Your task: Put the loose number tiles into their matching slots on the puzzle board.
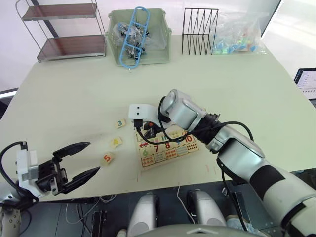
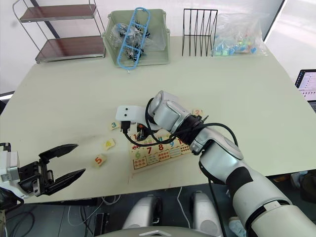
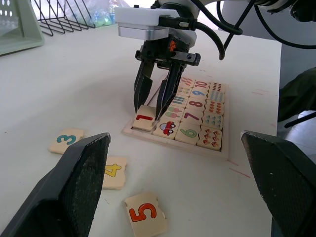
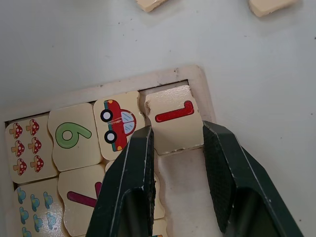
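Observation:
The puzzle board lies near the table's front edge, its rows filled with number, picture and dot tiles. My right gripper is shut on the red 1 tile, which sits slightly askew at the board's corner slot beside the car tile. Bare pale slot wood shows between the fingers. To the board's left lie loose tiles 3, 4 and 5. Tile 2 lies on the table beyond the board. My left gripper hovers open left of tile 5, holding nothing.
A green bin of clips, a black wire rack, a metal shelf and a plastic bag line the table's far edge. A laptop shows past the right edge.

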Robot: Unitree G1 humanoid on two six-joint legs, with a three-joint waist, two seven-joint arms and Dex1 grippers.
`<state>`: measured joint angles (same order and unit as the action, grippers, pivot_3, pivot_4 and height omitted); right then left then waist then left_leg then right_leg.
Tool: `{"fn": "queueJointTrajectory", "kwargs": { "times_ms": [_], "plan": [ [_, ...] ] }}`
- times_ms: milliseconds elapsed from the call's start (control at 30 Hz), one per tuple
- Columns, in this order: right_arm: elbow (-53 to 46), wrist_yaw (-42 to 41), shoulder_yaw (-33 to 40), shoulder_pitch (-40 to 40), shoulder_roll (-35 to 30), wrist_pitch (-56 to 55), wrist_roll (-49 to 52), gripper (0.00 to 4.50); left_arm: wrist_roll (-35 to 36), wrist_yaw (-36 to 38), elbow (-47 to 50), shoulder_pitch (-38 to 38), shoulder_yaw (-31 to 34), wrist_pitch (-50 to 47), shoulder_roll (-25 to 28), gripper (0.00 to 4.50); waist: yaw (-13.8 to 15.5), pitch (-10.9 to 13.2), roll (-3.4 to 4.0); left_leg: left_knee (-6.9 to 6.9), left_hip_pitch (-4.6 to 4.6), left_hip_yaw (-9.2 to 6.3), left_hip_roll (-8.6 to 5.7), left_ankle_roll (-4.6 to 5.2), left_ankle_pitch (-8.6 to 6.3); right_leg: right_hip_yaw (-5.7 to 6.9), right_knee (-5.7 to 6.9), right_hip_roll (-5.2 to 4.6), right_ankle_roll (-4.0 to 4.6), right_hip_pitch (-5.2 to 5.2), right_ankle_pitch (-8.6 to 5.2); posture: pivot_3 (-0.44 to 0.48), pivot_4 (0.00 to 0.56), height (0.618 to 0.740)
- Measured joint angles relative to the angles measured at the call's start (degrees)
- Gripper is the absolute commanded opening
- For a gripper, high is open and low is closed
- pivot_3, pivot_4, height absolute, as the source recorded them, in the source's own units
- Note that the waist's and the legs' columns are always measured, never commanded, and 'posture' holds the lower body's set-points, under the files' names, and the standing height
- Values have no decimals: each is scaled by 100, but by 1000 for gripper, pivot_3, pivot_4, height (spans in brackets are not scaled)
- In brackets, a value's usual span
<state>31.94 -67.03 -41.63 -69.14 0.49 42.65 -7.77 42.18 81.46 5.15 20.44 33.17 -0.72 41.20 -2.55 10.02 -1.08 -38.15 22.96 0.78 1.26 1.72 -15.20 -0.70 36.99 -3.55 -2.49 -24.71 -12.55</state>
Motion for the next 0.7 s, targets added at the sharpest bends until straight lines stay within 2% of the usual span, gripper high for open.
{"fn": "queueJointTrajectory", "kwargs": {
  "times_ms": [500, 533, 600, 667, 700],
  "plan": [
    [0, -17, 0, 35, -2, -105, 16, 867, -38, -3, 0, -94, -5, -10, 0, 4500, 1, 0, 0, 0, 0, 1, -1, 0, 0, 0, 0, 10, -1, 0, 0, 0, 150, 740],
    [0, -31, -1, 36, -3, -129, 16, 1891, -40, -3, 0, -102, -6, -11, 0, 4500, 1, 0, 0, 0, 0, 1, -1, 0, 0, -1, -1, 13, -1, 0, 0, 0, 150, 740],
    [0, -61, -1, 47, -7, -157, 18, 2673, -42, -4, 0, -103, -8, -11, -1, 4500, 1, 0, -1, 0, 1, 1, 0, 0, 0, -1, -1, 23, -1, 0, 0, 0, 150, 740],
    [0, -119, -2, 63, -16, -166, 18, 3731, -44, -4, 0, -105, -11, -11, -2, 4500, 1, -1, -1, 0, 1, 1, 0, 0, 0, -2, -1, 23, -1, 0, 0, 0, 150, 740],
    [0, -134, -2, 64, -18, -168, 19, 4121, -46, -5, 0, -107, -12, -11, -3, 4500, 1, 0, -1, 0, 1, 1, 0, 0, 0, -2, -1, 22, 0, 0, 0, 0, 150, 740]
  ]
}}
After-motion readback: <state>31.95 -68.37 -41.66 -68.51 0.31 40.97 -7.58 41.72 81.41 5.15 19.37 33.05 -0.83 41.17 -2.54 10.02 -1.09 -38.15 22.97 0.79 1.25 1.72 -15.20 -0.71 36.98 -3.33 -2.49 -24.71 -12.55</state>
